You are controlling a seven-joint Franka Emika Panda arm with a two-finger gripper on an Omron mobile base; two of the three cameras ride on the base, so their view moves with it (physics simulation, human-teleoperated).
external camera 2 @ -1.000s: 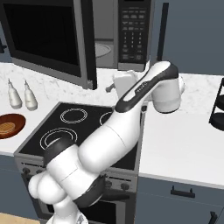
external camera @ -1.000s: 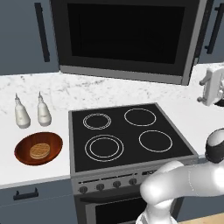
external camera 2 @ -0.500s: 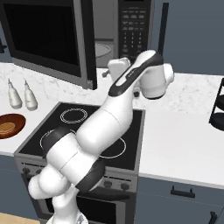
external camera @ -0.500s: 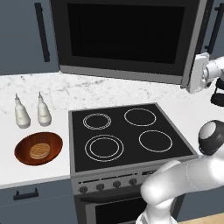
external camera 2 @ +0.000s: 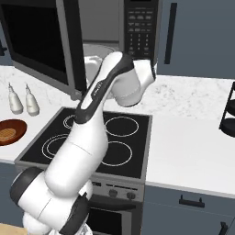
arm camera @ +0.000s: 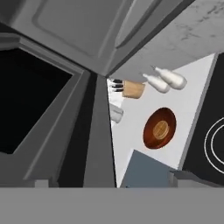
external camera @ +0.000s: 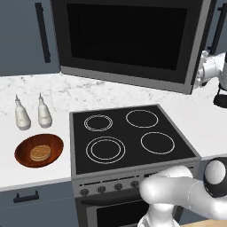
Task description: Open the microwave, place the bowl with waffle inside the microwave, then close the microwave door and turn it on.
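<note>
Microwave door [external camera: 128,40] swung partly open, hanging over the back of the black cooktop [external camera: 128,135], dark glass facing the left base camera and hiding the cavity from that side. Microwave [external camera 2: 124,32] body seen in right base view: grey interior with pale turntable partly blocked by the arm's elbow, keypad strip on the right, top cut off by frame edge. Gripper [external camera: 205,74] at the door's free right edge in left base view, mostly cut off by the frame border and the door edge; fingertips hard to make out there. Claw spread about as wide as it goes, nothing held. In hand view, fingertips barely showing as grey stubs at the bottom; door edge and black window close up, rolled sideways. Bowl [external camera: 39,150] on the white counter left of the cooktop, waffle [external camera: 41,152] lying inside it, well apart from the gripper. Two white bottles [external camera: 31,114] just behind the bowl. Bowl cropped at left edge in right base view. Knife block [arm camera: 131,89] small, blurry in hand view.
</note>
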